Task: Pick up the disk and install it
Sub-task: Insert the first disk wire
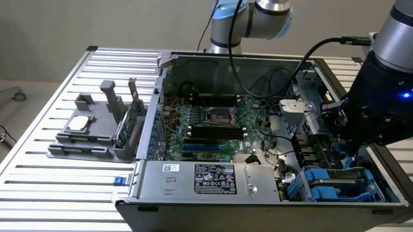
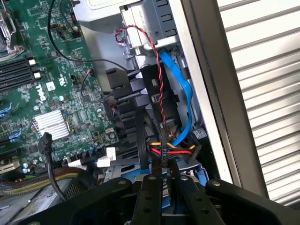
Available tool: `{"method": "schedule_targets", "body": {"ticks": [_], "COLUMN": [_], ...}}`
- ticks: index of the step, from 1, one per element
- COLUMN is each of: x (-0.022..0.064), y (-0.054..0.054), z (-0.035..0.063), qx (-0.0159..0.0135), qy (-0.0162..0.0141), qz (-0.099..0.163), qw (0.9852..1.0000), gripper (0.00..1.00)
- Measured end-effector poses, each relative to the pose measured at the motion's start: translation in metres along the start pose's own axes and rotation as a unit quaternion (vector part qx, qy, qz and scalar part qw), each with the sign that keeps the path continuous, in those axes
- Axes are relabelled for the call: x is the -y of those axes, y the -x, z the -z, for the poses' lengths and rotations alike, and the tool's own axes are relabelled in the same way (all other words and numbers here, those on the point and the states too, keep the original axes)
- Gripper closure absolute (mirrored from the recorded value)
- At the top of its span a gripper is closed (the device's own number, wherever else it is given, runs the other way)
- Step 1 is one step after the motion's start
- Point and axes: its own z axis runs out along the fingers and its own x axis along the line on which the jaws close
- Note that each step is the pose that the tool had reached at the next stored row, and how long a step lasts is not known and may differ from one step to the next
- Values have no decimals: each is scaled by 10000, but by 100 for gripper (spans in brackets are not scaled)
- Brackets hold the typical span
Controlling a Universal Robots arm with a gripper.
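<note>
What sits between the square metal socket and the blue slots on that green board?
In the exterior view, long black memory slots lie between the socket and the blue slots.

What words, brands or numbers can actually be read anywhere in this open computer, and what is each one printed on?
"DELL": white logo on the green motherboard.
Too small to read: the black-and-white label on the silver power supply box.
Too small to read: the small white sticker on the same box.
Unreadable: the tiny white print elsewhere on the motherboard.
</note>
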Motion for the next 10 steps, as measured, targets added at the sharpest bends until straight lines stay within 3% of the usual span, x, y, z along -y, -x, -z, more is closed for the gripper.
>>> {"method": "schedule_targets", "body": {"ticks": [2,4,10], "x": [-9,-17,-27], "y": [-4,-13,-99], "z": [0,3,78], "qx": [23,43,80], "qy": [-42,-63,-77], "qz": [6,8,11], "qw": [10000,10000,9999], "gripper": [83,83,83]}}
